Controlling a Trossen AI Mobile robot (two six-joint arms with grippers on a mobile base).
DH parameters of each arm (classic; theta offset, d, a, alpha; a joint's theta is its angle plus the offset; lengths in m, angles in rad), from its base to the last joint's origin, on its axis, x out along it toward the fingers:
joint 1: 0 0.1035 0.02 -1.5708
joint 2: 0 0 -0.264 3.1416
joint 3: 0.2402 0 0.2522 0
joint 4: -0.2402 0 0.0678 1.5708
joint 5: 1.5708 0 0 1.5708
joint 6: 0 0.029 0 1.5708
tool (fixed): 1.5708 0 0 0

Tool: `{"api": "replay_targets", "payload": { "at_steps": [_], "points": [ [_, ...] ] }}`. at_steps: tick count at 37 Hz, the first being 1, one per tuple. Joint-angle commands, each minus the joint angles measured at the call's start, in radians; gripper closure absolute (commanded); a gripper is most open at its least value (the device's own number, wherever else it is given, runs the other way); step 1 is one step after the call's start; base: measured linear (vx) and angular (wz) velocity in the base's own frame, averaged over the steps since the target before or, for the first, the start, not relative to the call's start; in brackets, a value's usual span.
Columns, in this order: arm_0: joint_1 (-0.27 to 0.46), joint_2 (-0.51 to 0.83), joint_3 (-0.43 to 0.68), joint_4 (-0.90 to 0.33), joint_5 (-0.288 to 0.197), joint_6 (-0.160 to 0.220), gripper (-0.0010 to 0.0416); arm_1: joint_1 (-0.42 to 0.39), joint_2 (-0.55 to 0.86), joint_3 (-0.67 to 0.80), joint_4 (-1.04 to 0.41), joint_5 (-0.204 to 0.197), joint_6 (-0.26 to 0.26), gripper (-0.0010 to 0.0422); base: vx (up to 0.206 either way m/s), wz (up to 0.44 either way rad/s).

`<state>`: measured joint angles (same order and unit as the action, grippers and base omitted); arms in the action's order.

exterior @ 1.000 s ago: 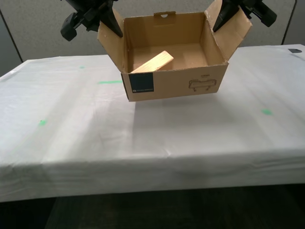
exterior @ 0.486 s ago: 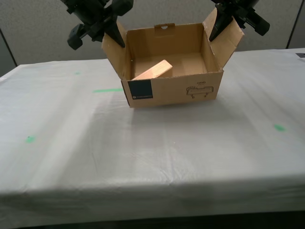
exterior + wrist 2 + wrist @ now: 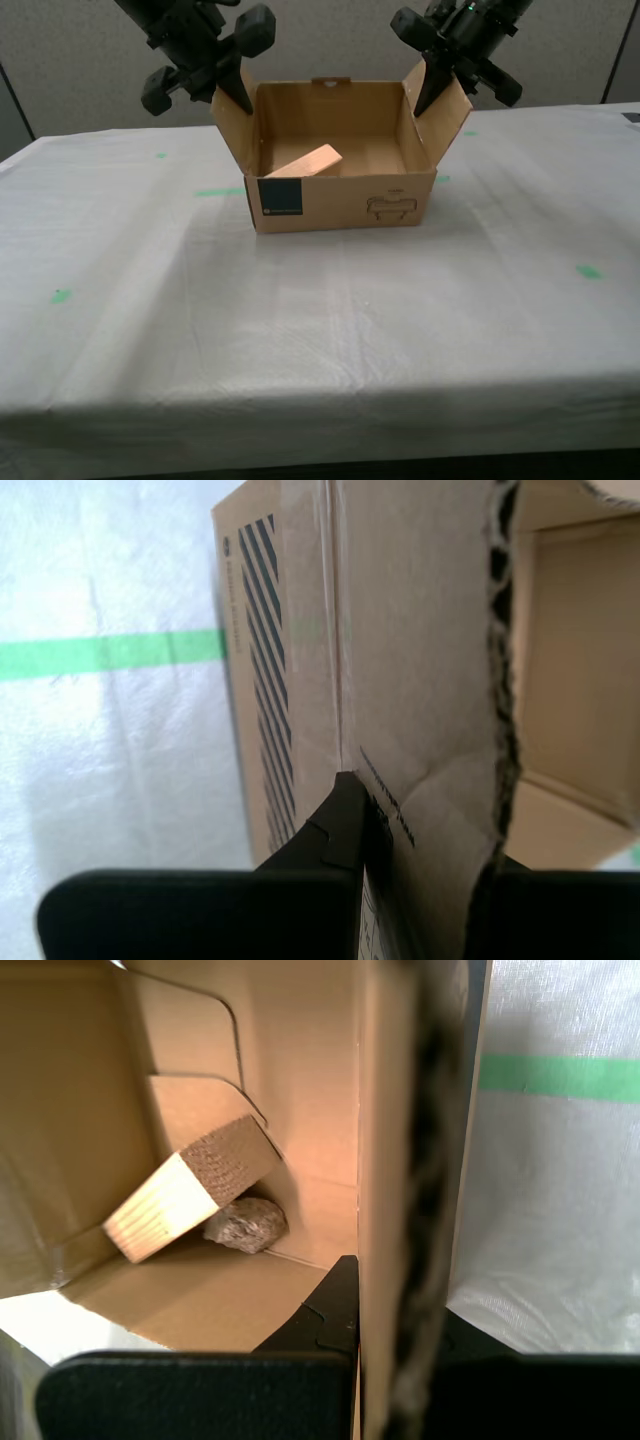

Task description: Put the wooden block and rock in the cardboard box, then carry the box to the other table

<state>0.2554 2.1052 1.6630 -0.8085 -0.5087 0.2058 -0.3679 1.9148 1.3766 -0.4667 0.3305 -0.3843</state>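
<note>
The cardboard box point(image 3: 340, 200) stands open-topped on the other table point(image 3: 300, 330), which is draped in white cloth; I cannot tell whether its base presses on the cloth. The wooden block point(image 3: 308, 160) leans tilted inside it, toward the exterior view's left. The rock point(image 3: 246, 1225) lies under the block point(image 3: 185, 1195) in a corner of the box and is hidden in the exterior view. My first gripper point(image 3: 228, 95) point(image 3: 400, 1310) is shut on the side flap at the exterior view's left. My second gripper point(image 3: 432, 90) point(image 3: 425, 830) is shut on the opposite flap point(image 3: 420, 680).
Green tape marks dot the cloth: a strip point(image 3: 220, 190) beside the box, a small one point(image 3: 60, 296) at the exterior view's left and another point(image 3: 588, 271) at its right. A grey partition wall point(image 3: 330, 40) rises behind the table. The table's front edge point(image 3: 320, 395) faces the camera.
The camera came closer to the table early on. Since then both arms have carried the box down and farther back, and it now stands low on the cloth.
</note>
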Motion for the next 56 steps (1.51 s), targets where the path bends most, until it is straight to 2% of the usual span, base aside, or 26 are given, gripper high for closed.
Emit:
{"api": "replay_targets", "payload": {
  "at_steps": [1,12,19,35,40,56],
  "points": [
    [0.003,0.022,0.037,-0.038,-0.01,-0.006,0.0406,-0.003,0.042,0.056,-0.021,0.03,0.019,0.0413,0.0,0.0],
    [0.003,0.022,0.057,-0.045,-0.007,0.005,0.0406,-0.001,0.076,0.114,-0.043,0.036,0.026,0.0412,0.0,0.0],
    [0.003,0.022,0.057,-0.044,0.047,0.005,0.0405,0.001,0.076,0.114,-0.044,0.036,0.025,0.0412,0.0,0.0],
    [0.003,0.022,0.057,-0.037,0.047,0.005,0.0405,0.002,0.076,0.114,-0.044,0.036,0.025,0.0408,0.0,0.0],
    [0.004,0.022,0.057,-0.034,0.047,0.004,0.0405,0.002,0.076,0.114,-0.045,0.036,0.025,0.0374,0.0,0.0],
    [0.008,0.022,0.057,-0.031,0.047,-0.002,0.0405,0.001,0.076,0.114,-0.077,0.036,0.006,0.0211,0.0,0.0]
  ]
}}
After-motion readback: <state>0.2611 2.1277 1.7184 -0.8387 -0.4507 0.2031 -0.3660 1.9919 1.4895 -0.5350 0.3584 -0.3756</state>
